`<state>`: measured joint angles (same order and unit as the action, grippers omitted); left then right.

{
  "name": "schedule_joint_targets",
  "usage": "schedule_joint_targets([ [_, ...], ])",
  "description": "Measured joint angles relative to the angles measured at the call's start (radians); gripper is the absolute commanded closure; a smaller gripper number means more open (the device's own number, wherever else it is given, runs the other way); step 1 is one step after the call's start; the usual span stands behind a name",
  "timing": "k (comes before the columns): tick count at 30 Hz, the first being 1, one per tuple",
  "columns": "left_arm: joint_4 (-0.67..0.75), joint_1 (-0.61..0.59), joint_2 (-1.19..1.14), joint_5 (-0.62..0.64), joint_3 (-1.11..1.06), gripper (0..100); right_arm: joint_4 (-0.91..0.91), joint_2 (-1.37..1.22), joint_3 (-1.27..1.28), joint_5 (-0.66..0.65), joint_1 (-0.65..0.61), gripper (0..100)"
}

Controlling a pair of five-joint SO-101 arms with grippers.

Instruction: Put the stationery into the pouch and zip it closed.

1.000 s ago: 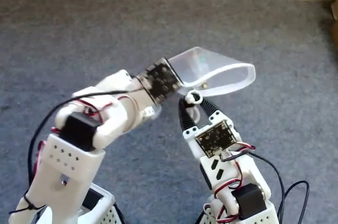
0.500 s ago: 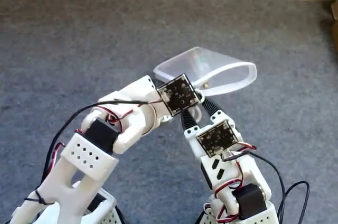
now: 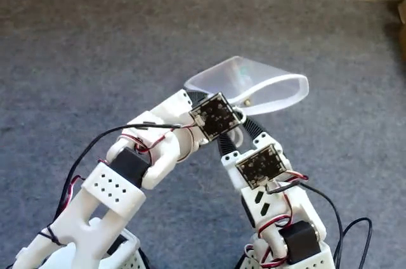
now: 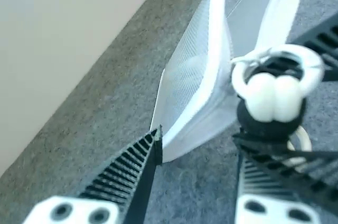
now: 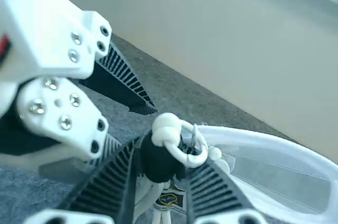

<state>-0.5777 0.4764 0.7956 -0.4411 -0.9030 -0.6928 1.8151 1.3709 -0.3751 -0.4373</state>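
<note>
Jaws, right gripper (image 5: 168, 156): closed on a black piece (image 5: 156, 165) that carries a white knob and a white ring. It is held upright just beside the pouch (image 5: 264, 158), at the rim and not inside. I take it for one of the stationery items, though its kind cannot be told.

Jaws, left gripper (image 4: 198, 145): apart and holding nothing. One tip stands close to the pouch's near corner, and the black piece sits just beyond the other jaw. Whether either tip touches the pouch cannot be told.

The pouch lies on the grey carpet (image 3: 95, 47) directly beyond both grippers. Its mouth gapes toward the right arm (image 3: 266, 186).

Progress, as a judgement:
- The pouch is open and unzipped.
- The held piece is at the mouth but not yet loaded.
- The contents cannot be made out through the translucent wall, so the count of items already in is unknown.
- Still to do are the insertion, any further items, and the whole zip closure.

Change over the last second:
- The left arm (image 3: 158, 136) has swung its wrist off the pouch's far-left end and in toward the right gripper. Most of that travel fell in the first half-second.
- That end of the pouch is now uncovered.
- The right arm and the pouch have held their places.
</note>
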Motion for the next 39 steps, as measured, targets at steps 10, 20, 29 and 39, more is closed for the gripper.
schedule_joint_targets([
  [10, 0.043, 0.051, 0.0, 0.021, -0.015, 77, 0.0, 0.0, -0.005, 0.0, 0.005, 99.4],
  [20, 0.114, 0.091, 0.003, 0.021, -0.086, 77, -0.034, 0.002, -0.005, -0.003, 0.006, 99.4],
  [29, 0.216, 0.098, 0.003, 0.101, -0.137, 80, -0.038, 0.002, -0.005, -0.003, 0.008, 99.4],
  [39, 0.216, 0.106, 0.002, 0.114, -0.147, 98, -0.038, 0.002, -0.005, -0.003, 0.008, 99.4],
])
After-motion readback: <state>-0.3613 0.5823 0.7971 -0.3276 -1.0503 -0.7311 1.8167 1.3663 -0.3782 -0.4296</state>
